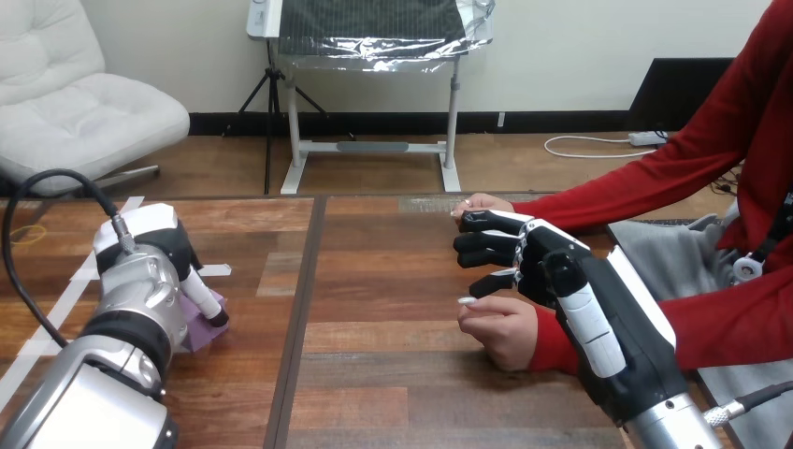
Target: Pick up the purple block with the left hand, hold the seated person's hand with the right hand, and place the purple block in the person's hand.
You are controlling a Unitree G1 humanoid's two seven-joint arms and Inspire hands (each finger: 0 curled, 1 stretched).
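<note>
The purple block lies on the wooden table at the left, mostly covered by my left hand, which reaches down onto it from above. At the right, my right hand hovers with relaxed, slightly bent fingers pointing left. It sits between the person's two hands. The person's nearer hand rests on the table as a loose fist just below my right hand's thumb, with nothing curled round it. The person's farther hand lies behind my fingertips.
White tape strips mark the table's left part, with a short piece beside my left hand. A dark seam runs down the tabletop. A grey cloth lies at the right edge under the person's red sleeves.
</note>
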